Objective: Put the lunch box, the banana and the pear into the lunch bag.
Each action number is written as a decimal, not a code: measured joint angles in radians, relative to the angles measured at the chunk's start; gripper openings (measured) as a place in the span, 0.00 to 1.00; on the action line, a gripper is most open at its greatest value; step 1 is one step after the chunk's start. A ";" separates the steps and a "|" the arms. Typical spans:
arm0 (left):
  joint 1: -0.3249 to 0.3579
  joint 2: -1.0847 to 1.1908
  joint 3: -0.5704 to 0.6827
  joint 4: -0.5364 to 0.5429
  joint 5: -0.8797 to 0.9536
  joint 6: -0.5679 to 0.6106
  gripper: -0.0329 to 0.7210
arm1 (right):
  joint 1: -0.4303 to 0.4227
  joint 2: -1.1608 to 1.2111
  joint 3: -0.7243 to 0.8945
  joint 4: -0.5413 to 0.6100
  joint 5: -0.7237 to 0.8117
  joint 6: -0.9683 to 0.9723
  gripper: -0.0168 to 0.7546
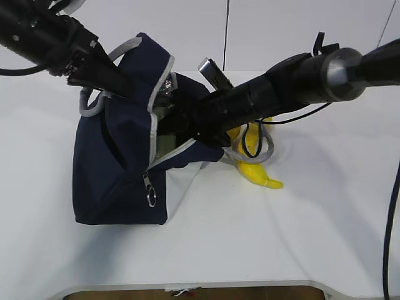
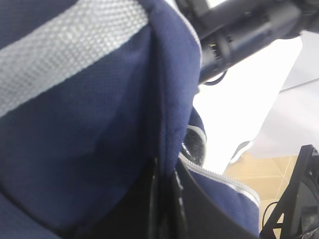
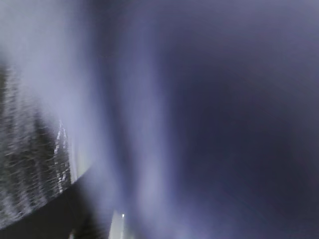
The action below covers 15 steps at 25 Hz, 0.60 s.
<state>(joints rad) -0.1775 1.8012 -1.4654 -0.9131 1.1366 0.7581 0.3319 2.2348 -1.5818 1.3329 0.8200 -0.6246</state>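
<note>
The navy lunch bag (image 1: 119, 181) stands at the left of the white table, its mouth facing right. My left gripper (image 1: 119, 86) is shut on the bag's top flap and holds it up; in the left wrist view its fingers (image 2: 154, 199) pinch the navy fabric (image 2: 99, 124). My right arm (image 1: 262, 90) reaches into the bag's mouth, and its gripper is hidden inside. A pale green surface (image 1: 164, 145), probably the lunch box, shows inside the opening. The banana (image 1: 257, 173) lies on the table to the right of the bag. A yellow patch (image 1: 235, 134) behind the arm may be the pear.
A grey webbing handle (image 1: 253, 153) lies looped on the table over the banana. The zipper ring pull (image 1: 150, 199) hangs at the bag's front corner. The table's front edge (image 1: 200, 286) is close. The right wrist view shows mostly blurred navy fabric (image 3: 224, 124).
</note>
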 joint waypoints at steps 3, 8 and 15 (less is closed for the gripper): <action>0.000 0.000 0.000 0.000 0.000 0.000 0.04 | 0.000 0.013 -0.002 0.008 0.000 0.000 0.52; 0.000 0.000 0.000 0.001 0.000 0.000 0.04 | 0.000 0.027 -0.004 0.012 0.000 0.002 0.52; 0.000 0.000 0.000 0.004 0.000 0.000 0.04 | 0.000 0.030 -0.006 0.001 0.011 0.013 0.56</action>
<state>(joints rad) -0.1775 1.8012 -1.4654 -0.9092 1.1366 0.7581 0.3319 2.2646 -1.5878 1.3339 0.8307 -0.6113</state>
